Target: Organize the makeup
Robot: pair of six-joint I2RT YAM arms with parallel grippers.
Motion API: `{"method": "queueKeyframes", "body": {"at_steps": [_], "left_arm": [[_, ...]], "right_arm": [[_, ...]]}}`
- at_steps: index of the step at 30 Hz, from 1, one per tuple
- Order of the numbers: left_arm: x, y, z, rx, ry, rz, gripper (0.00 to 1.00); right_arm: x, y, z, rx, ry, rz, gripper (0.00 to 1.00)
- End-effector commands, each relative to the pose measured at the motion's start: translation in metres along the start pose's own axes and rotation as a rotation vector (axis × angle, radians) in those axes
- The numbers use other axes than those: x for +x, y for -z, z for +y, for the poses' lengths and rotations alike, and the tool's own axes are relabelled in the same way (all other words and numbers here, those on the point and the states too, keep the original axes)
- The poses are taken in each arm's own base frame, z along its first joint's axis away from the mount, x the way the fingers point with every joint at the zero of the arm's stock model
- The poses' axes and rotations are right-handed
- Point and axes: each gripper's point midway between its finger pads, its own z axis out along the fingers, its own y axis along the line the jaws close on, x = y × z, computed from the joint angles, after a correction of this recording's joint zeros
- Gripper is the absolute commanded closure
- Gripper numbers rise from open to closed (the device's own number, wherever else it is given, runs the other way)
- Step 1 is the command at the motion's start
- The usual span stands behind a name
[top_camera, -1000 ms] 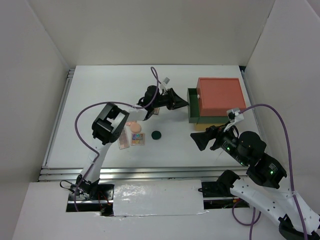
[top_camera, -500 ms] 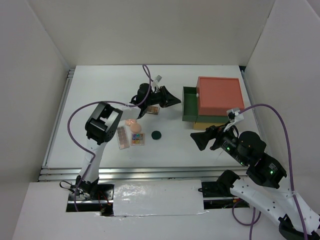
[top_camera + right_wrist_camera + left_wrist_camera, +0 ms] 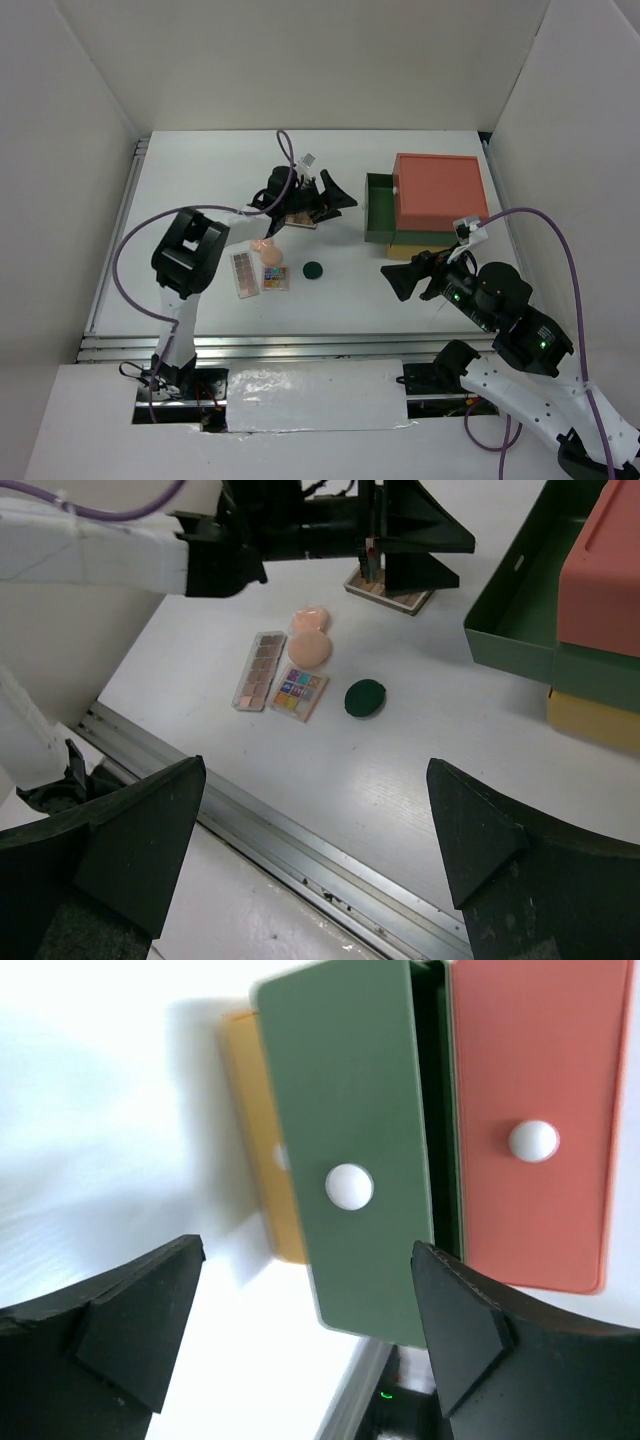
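Observation:
The makeup lies left of centre on the white table: a long brown-pink palette (image 3: 244, 273) (image 3: 259, 669), a small square multicoloured palette (image 3: 275, 277) (image 3: 300, 692), two round peach compacts (image 3: 267, 251) (image 3: 310, 648) and a dark green disc (image 3: 313, 270) (image 3: 365, 697). A second long palette (image 3: 300, 220) (image 3: 390, 592) lies partly under my left arm. My left gripper (image 3: 340, 198) (image 3: 305, 1260) is open and empty, a short way from the pulled-out green drawer (image 3: 378, 208) (image 3: 350, 1150) and its white knob (image 3: 349, 1186). My right gripper (image 3: 395, 281) (image 3: 315, 770) hangs open and empty over the table's front right.
The drawer box stands at the back right: red top drawer (image 3: 438, 190) (image 3: 530, 1110), green middle drawer open towards the left, yellow bottom drawer (image 3: 415, 240) (image 3: 262, 1175). A metal rail (image 3: 330, 865) runs along the table's near edge. White walls enclose the sides.
The green drawer slid out to the left with my left gripper shut on it. The left gripper has since opened and backed off to the left. The right arm has not moved.

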Motion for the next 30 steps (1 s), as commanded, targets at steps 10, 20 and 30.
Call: {"method": "queueKeyframes", "body": {"at_steps": [10,20,30], "left_arm": [[0.023,0.129,0.046,-0.875,-0.398,-0.032,0.02],[0.082,0.127,0.085,-0.965,-0.473,0.145,0.10],[0.106,0.108,0.109,-0.964,-0.463,0.226,0.23]], "right_arm": [[-0.012,0.002,0.003,-0.013,0.004,-0.051,0.00],[-0.015,0.000,0.010,-0.035,-0.003,-0.046,0.00],[-0.011,-0.004,0.011,-0.041,-0.007,-0.034,0.00]]}}
